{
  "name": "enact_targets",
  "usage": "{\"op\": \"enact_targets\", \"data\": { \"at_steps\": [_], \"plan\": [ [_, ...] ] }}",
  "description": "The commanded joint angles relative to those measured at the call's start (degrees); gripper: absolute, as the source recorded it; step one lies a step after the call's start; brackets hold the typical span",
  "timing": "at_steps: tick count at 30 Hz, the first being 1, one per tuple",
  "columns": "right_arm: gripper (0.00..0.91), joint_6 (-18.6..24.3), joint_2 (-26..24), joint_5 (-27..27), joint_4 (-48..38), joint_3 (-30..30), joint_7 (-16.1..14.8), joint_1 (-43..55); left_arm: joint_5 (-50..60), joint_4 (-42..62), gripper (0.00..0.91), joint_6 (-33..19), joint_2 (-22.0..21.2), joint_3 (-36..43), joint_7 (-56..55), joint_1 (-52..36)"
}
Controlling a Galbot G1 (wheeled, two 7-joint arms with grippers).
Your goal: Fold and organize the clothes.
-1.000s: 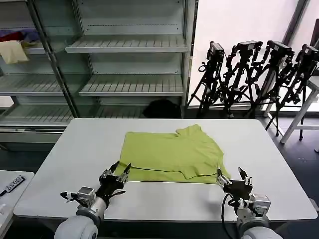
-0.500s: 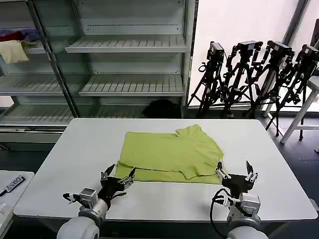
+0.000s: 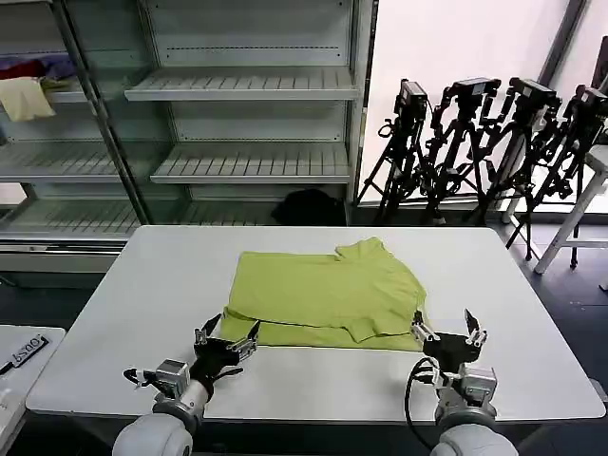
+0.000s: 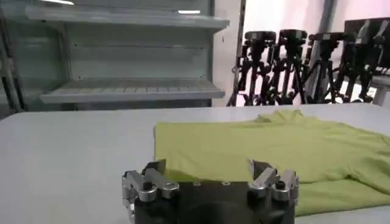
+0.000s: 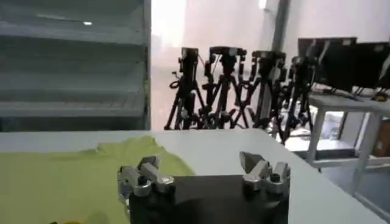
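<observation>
On the white table [image 3: 142, 285], both spread-fingered grippers, left gripper [image 3: 226, 337] and right gripper [image 3: 448, 331], flank the T-shirt [image 3: 323, 294] at six o'clock; a one-layer pinch risks unfolding it.

Folded T-shirt [image 3: 328, 297] mid-table [image 3: 152, 285] — open left pincer [image 3: 226, 335], right pincer [image 3: 447, 331] at near corners

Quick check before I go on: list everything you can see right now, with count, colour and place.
T-shirt: one, lime yellow-green, partly folded, middle of the table.
Table: one, white, in front of the robot.
Shelves: grey metal racks behind the table.
Garments: cream, red and purple, on a far-left shelf.
Tripods: several, black, standing behind the table on the right.
Dark bundle: one, black, on the floor behind the table.
Left gripper: open, at the shirt's near-left corner.
Right gripper: open, at the shirt's near-right corner.
</observation>
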Motion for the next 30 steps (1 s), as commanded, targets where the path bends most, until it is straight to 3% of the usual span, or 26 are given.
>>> {"op": "enact_targets", "data": {
  "at_steps": [1,11,30],
  "plan": [
    [0.907,-0.24,-0.99,6.18,-4.25,5.3,-13.07,0.64,0.57,0.19,0.907,-0.04,0.12,0.09,0.0,-0.01],
    [0.907,-0.18,-1.2,3.87,-7.75,6.0,-16.87,2.39,1.03,0.36,0.907,-0.15,0.11,0.22,0.02,-0.05],
    [0.907,-0.23,-1.65,3.28,-6.9,6.9,-13.8,-2.68,2.79,1.13,0.907,0.1,0.66,-0.78,-0.03,0.26]
  ]
}}
